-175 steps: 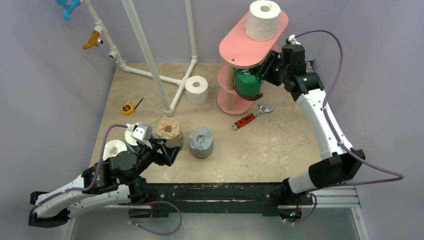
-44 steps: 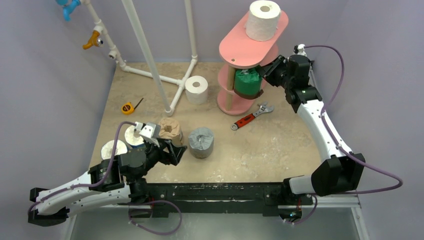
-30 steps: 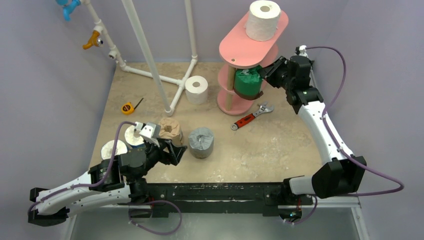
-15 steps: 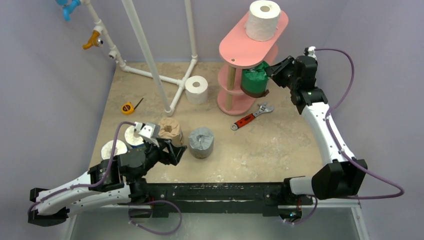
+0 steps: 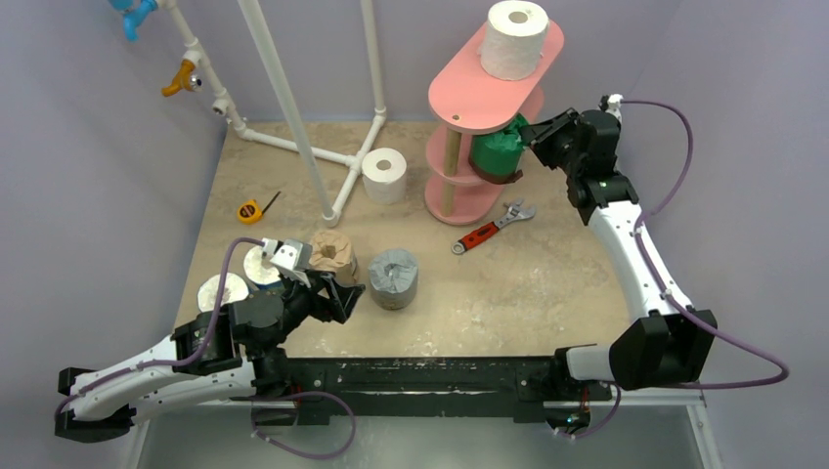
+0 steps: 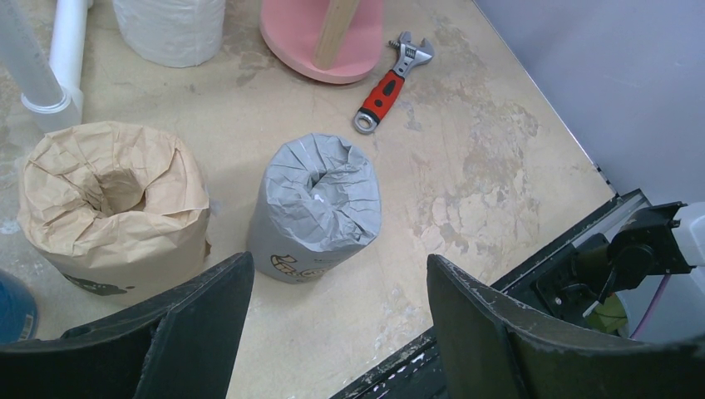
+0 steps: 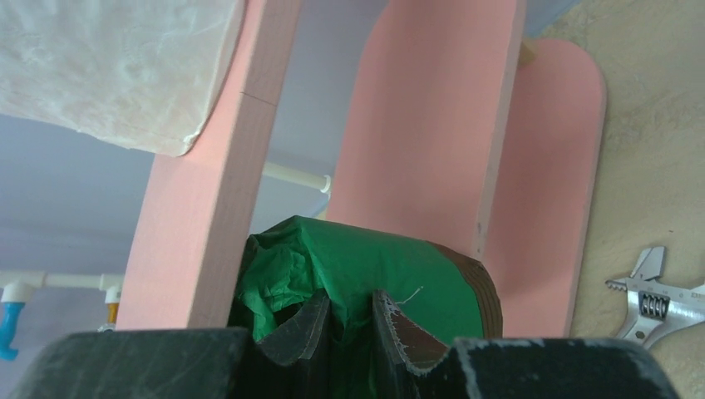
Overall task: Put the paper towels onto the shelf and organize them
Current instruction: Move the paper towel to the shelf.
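Right wrist: end effector pinches green roll.

The left tool is open, fingers wide apart above the surface. A grey roll stands upright beyond the gap. A tan roll stands just beside it, toward the left edge. Farther off are a wrench, the shelf base and a white roll.
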You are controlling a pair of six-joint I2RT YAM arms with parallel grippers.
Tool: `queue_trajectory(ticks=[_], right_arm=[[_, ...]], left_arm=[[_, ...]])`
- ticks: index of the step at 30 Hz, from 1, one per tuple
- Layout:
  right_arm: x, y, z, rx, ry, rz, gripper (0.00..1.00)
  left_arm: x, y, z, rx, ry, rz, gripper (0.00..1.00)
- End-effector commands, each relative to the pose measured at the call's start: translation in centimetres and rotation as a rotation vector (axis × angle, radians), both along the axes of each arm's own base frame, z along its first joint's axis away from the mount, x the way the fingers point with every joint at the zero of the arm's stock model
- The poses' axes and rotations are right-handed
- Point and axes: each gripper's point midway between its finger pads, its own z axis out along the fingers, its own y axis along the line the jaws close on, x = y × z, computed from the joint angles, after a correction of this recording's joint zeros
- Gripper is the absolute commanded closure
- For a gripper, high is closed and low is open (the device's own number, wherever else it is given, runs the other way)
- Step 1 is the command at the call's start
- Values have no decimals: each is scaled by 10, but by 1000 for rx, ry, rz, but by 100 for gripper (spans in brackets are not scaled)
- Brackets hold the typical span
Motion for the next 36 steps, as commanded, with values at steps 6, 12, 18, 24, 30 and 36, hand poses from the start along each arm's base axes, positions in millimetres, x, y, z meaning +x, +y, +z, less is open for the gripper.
queue_trajectory(ticks=[6, 12, 18, 24, 30, 36], right_arm=[[2, -11, 38, 122, -138, -99, 92], [3, -15, 40, 181, -154, -134, 92], [3, -17, 42, 235, -154, -161, 92], [11, -20, 53, 247, -177, -185, 92], [18, -18, 48, 241, -162, -178, 92], [24, -10, 46, 254, -159, -155, 91]], left_arm=[[2, -1, 7, -33, -5, 12, 25], [1, -1, 6, -36, -1, 13, 25], [2, -2, 6, -38, -2, 12, 25], [2, -3, 7, -37, -3, 10, 25], [2, -3, 5, -36, -2, 12, 25], [2, -3, 6, -37, -2, 11, 25]])
